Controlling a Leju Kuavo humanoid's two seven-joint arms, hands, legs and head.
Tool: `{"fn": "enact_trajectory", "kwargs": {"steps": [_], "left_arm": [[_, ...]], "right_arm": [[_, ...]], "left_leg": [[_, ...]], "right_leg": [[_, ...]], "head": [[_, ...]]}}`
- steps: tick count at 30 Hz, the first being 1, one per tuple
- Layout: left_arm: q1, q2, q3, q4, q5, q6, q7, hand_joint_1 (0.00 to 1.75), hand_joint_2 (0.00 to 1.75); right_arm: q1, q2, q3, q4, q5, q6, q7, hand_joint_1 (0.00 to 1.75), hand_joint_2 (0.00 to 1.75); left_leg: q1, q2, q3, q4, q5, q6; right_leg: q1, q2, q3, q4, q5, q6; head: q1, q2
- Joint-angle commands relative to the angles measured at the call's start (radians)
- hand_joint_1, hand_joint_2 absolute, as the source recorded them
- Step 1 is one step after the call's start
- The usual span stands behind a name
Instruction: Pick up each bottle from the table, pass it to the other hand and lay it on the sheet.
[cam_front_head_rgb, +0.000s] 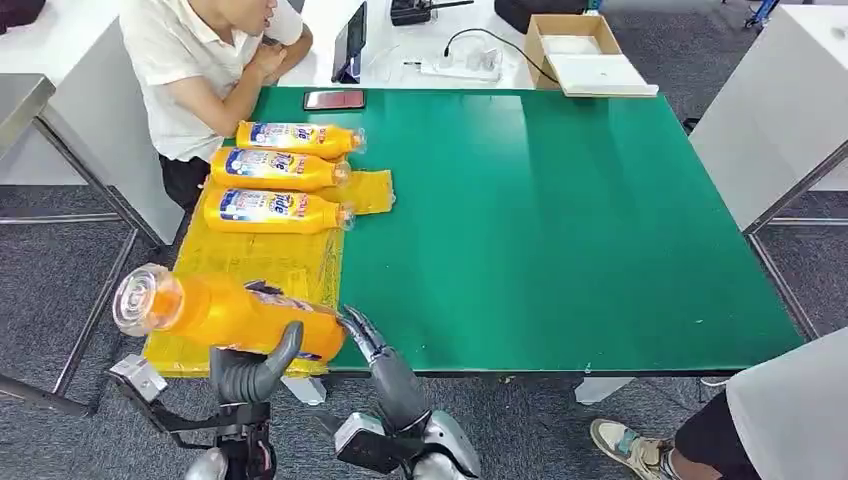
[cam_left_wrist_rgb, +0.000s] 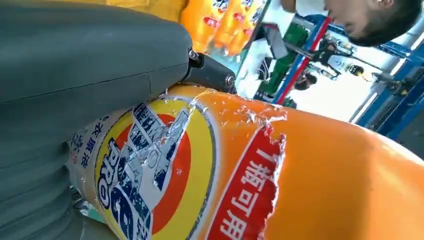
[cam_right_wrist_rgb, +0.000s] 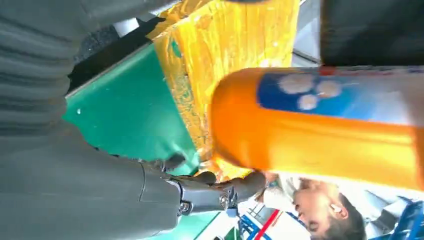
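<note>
**Fourth bottle held over the sheet's near end**

While the left hand (cam_front_head_rgb: 255, 365) wraps its thumb and fingers around the body of an orange detergent bottle (cam_front_head_rgb: 225, 312), that bottle hangs on its side above the near end of the yellow sheet (cam_front_head_rgb: 260, 262), its clear cap pointing out past the table's left edge and its base toward the right hand (cam_front_head_rgb: 362, 330). From the left wrist view the thick grey thumb (cam_left_wrist_rgb: 100, 55) presses across the torn label of the bottle (cam_left_wrist_rgb: 300, 175), so the grip is firm. The right hand lies just beside the bottle's base with its dark fingers stretched forward and apart, holding nothing; whether a fingertip touches the base cannot be told. In the right wrist view the bottle (cam_right_wrist_rgb: 320, 135) crosses above the sheet (cam_right_wrist_rgb: 225, 65).

Farther along the sheet, three more detergent bottles lie side by side, caps toward the table's middle: the nearest (cam_front_head_rgb: 275, 211), the middle one (cam_front_head_rgb: 278, 169), and the farthest (cam_front_head_rgb: 298, 138). Beyond them a phone (cam_front_head_rgb: 334, 99) lies flat at the table's far edge, and a seated person in a white shirt (cam_front_head_rgb: 195, 70) leans at the far left corner. Behind the table stand a cardboard box (cam_front_head_rgb: 575, 50) and a power strip (cam_front_head_rgb: 460, 68).
</note>
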Motion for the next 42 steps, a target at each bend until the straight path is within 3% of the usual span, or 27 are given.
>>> {"fn": "enact_trajectory", "kwargs": {"steps": [1,7,11,12,15,19,25,31,39,42], "left_arm": [[-0.027,-0.003,0.067,0.015,-0.009,0.006,0.031,1.75,1.75],[-0.114,0.164,0.028,0.167,-0.495,0.173,0.073,1.75,1.75],[-0.155,0.246,0.083,0.215,-0.881,0.227,0.193,1.75,1.75],[-0.159,0.242,0.112,0.220,-0.888,0.205,0.188,1.75,1.75],[-0.247,0.315,0.098,0.339,-1.214,0.179,0.313,1.75,1.75],[-0.417,0.380,0.021,0.515,-1.349,-0.014,0.379,1.75,1.75],[-0.466,0.386,-0.008,0.564,-1.363,-0.065,0.388,1.75,1.75],[-0.639,0.418,-0.116,0.781,-1.370,-0.240,0.404,1.75,1.75],[-0.796,0.372,-0.217,1.094,-1.336,-0.350,0.363,1.75,1.75],[-0.798,0.376,-0.217,1.099,-1.333,-0.351,0.359,1.75,1.75]], "right_arm": [[0.037,-0.014,-0.019,-0.003,0.003,-0.020,-0.018,0.00,0.00],[0.114,-0.051,-0.071,-0.106,0.048,-0.138,-0.053,0.00,0.00],[0.173,-0.090,-0.128,-0.246,0.077,-0.192,-0.043,0.00,0.00],[0.180,-0.095,-0.137,-0.264,0.086,-0.185,-0.038,0.00,0.00],[0.206,-0.089,-0.188,-0.308,0.074,-0.183,-0.032,0.00,0.00],[0.200,-0.070,-0.202,-0.307,0.035,-0.113,-0.051,0.00,0.00],[0.193,-0.057,-0.197,-0.285,0.017,-0.094,-0.067,0.00,0.00],[0.179,-0.037,-0.173,-0.225,-0.036,-0.048,-0.080,0.00,0.00],[0.108,0.002,-0.173,-0.079,-0.086,-0.023,-0.111,0.00,0.00],[0.107,0.003,-0.173,-0.075,-0.087,-0.024,-0.113,0.00,0.00]], "left_leg": [[0.001,0.000,0.004,-0.001,-0.001,-0.001],[0.000,-0.004,0.005,-0.004,0.001,-0.002],[0.001,-0.003,0.007,-0.004,0.000,-0.003],[0.001,-0.002,0.004,-0.003,0.000,-0.002],[0.001,-0.002,0.005,-0.003,0.000,-0.002],[0.001,-0.003,0.002,-0.001,0.001,-0.002],[0.002,-0.001,0.003,-0.001,0.002,-0.004],[0.003,-0.002,0.002,0.000,0.002,-0.004],[0.002,0.000,0.004,-0.002,0.003,-0.004],[0.002,0.001,0.006,-0.002,0.003,-0.004]], "right_leg": [[0.001,-0.001,0.004,-0.001,-0.001,-0.002],[0.000,-0.005,0.005,-0.003,-0.001,-0.002],[0.001,-0.005,0.006,-0.002,-0.002,-0.003],[0.001,-0.004,0.003,-0.002,-0.001,-0.002],[0.002,-0.004,0.005,-0.001,-0.002,-0.003],[0.001,-0.006,0.002,0.000,-0.001,-0.002],[0.002,-0.003,0.002,0.000,0.002,-0.006],[0.003,-0.005,0.002,0.001,0.001,-0.005],[0.002,-0.002,0.003,0.000,0.002,-0.005],[0.002,-0.001,0.005,0.000,0.003,-0.005]], "head": [[0.000,0.000],[0.000,0.000],[0.000,0.000],[-0.001,0.000],[0.000,0.000],[0.000,0.000],[0.000,0.000],[0.000,0.000],[0.000,0.000],[0.000,0.000]]}}
